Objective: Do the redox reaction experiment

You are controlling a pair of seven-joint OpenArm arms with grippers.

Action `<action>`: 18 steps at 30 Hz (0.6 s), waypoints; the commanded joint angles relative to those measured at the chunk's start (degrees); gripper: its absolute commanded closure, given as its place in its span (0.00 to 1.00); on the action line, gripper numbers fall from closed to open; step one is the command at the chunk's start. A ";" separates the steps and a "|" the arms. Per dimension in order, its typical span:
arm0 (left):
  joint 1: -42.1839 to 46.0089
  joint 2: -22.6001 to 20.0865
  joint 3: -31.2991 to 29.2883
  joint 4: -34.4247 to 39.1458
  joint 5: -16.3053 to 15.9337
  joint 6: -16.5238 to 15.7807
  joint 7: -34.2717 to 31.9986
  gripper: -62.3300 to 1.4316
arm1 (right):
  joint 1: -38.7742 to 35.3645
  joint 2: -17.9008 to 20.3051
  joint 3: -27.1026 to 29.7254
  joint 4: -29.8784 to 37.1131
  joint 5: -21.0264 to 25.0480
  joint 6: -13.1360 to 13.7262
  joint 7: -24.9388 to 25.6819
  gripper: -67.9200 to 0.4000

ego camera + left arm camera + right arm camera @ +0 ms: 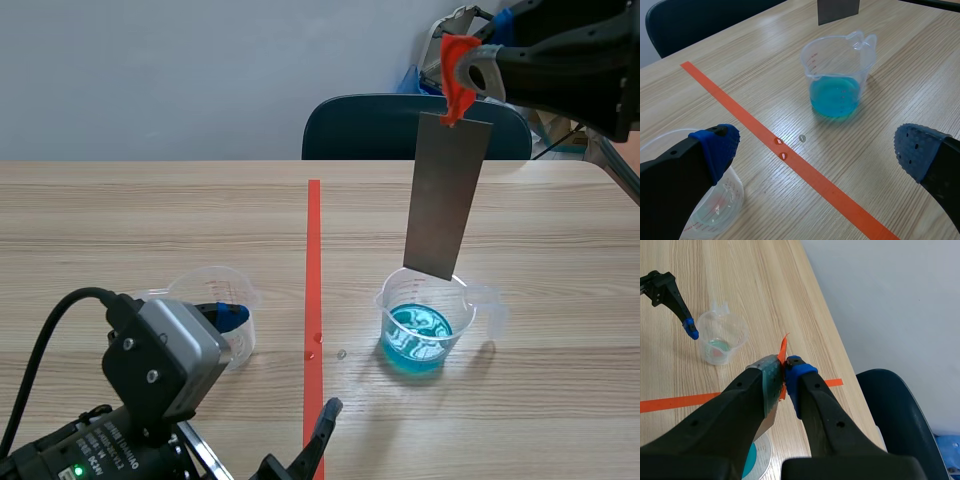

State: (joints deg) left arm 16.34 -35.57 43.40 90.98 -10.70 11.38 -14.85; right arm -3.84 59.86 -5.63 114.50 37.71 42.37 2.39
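Pale wood-grain table (150, 220), plain grey wall (150, 70), a dark chair (360, 125) behind. The right pincer (785, 372) is clamped on the orange-tabbed top of the grey metal strip (447, 195), which hangs just over the beaker of blue liquid (420, 325). Dipping seems the step in hand. Next comes a straight lowering, clear of the rim. The left pincer (815, 146) stands apart, holding nothing, by the 2nd beaker (215, 300).

no readable text, beaker (836, 75) graduations too small
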 commanded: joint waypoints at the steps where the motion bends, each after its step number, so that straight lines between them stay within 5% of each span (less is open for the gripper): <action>1: -0.02 0.33 -0.09 1.01 -0.17 -0.13 -0.81 0.00 | 0.63 0.68 1.16 0.66 0.48 0.35 0.28 0.98; 18: -0.02 0.33 -0.09 1.01 -0.17 -0.13 -0.81 0.00 | 0.66 -0.50 1.16 0.66 0.42 0.35 -0.17 0.98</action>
State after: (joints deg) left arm 16.34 -35.57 43.40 90.98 -10.70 11.38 -14.85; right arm -3.84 59.35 -5.63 114.50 37.58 42.37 1.34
